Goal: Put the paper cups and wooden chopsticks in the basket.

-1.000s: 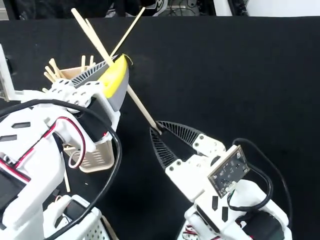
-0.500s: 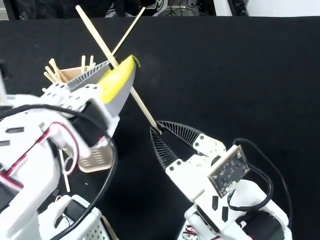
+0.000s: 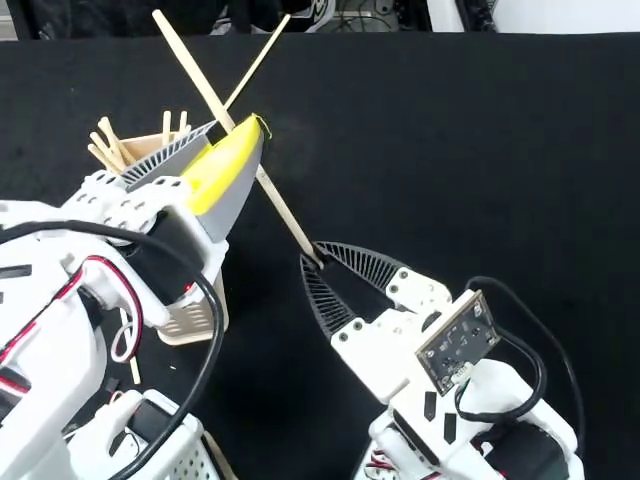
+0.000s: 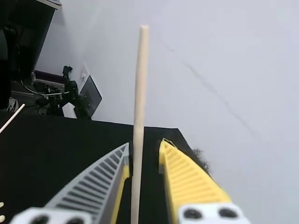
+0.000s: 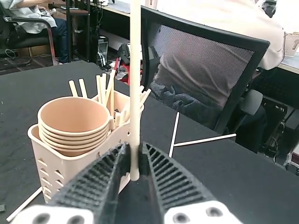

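Note:
My right gripper (image 3: 313, 255) (image 5: 134, 148) is shut on the lower end of a long wooden chopstick (image 3: 200, 80) (image 5: 135, 70), which it holds upright. Higher up, the same chopstick (image 4: 139, 84) passes between the grey and yellow fingers of my left gripper (image 3: 235, 125) (image 4: 145, 143), which is open with a gap on the yellow side. The beige basket (image 5: 39, 154) holds a stack of paper cups (image 5: 74, 116) and several chopsticks. From above, the basket (image 3: 195, 320) is mostly hidden under my left arm.
Two loose chopsticks (image 5: 175, 133) lie on the black table beyond the basket, and one of them (image 3: 255, 60) shows near the far edge from above. Another chopstick (image 5: 23, 204) lies beside the basket's base. A white crate (image 3: 175, 455) sits at the front left.
My left arm has barely moved and its gripper has opened partway around the chopstick. The right gripper has kept still with the chopstick's lower end in it.

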